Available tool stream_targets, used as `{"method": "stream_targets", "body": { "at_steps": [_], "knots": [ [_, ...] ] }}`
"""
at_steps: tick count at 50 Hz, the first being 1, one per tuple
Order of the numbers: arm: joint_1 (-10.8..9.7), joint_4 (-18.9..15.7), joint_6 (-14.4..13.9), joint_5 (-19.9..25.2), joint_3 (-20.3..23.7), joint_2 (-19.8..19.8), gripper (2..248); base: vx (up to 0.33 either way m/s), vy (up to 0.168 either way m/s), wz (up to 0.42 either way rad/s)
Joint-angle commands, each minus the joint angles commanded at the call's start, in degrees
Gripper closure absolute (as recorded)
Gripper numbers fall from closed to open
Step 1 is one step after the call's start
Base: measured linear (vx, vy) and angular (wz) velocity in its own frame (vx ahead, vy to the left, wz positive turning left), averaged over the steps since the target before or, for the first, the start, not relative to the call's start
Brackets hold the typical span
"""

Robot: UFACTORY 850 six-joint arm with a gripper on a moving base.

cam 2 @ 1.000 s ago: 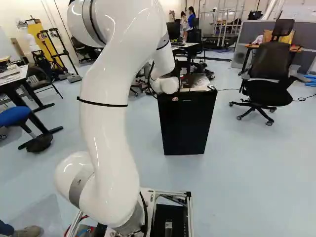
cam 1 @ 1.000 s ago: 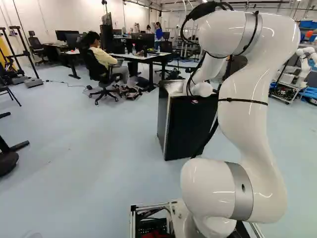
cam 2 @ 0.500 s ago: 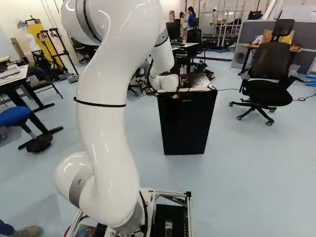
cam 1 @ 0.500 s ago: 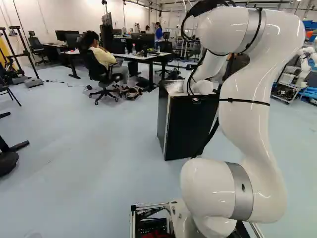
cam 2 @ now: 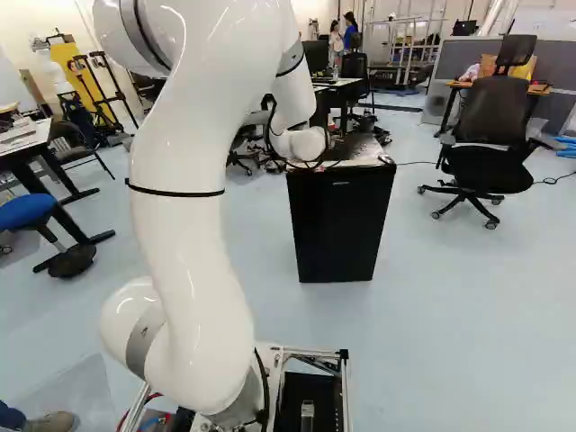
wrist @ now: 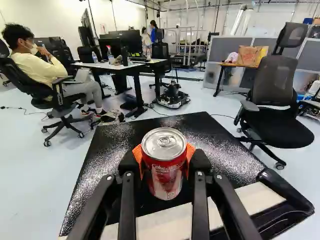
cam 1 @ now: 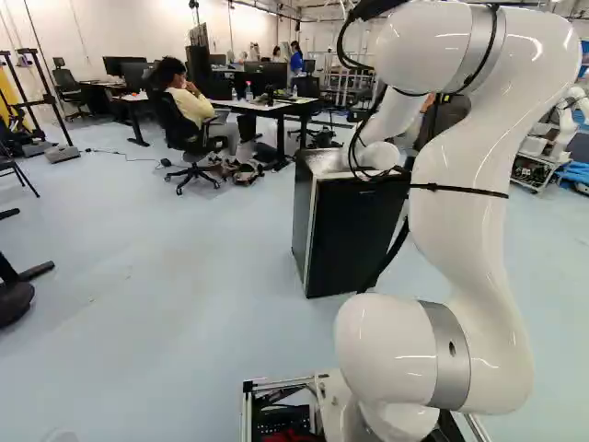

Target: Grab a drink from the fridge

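In the wrist view, my gripper (wrist: 166, 162) is shut on a red drink can (wrist: 165, 172), one orange pad on each side of it. The can is upright, its silver lid facing the camera. Beneath it lies the black speckled top of the fridge (wrist: 215, 135); whether the can's bottom touches that top, I cannot tell. The small black fridge (cam 1: 354, 235) stands ahead of the base with its door shut, also seen in the right base view (cam 2: 340, 225). In both base views, my arm's white wrist hides the gripper and can.
A black office chair (cam 2: 490, 148) stands to the right of the fridge. Desks (cam 1: 267, 106) with monitors are beyond it, and a person sits in a chair there. Another robot (cam 1: 571, 110) is at the right of the left base view. A stool (cam 2: 40, 213) stands far left.
The wrist has risen slightly over the fridge, and the arm's upper bend has swung outward and back. The base has not moved.
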Motion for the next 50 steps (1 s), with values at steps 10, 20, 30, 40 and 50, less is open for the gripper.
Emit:
{"method": "stream_targets", "body": {
  "at_steps": [10, 20, 30, 40, 50],
  "knots": [
    [0.0, 0.0, 0.0, 0.0, 0.0, 0.0, 150, 0.000, 0.000, 0.000],
    [0.1, 0.1, 0.0, 0.0, 0.4, 0.3, 150, 0.000, 0.000, 0.000],
    [0.4, 0.3, -0.2, 0.1, 1.4, 1.0, 150, 0.000, 0.000, 0.000],
    [1.0, 0.6, -0.4, 0.3, 3.0, 2.3, 150, 0.000, 0.000, 0.000],
    [1.7, 1.1, -0.6, 0.6, 5.3, 4.0, 150, 0.000, 0.000, 0.000]
  ]
}}
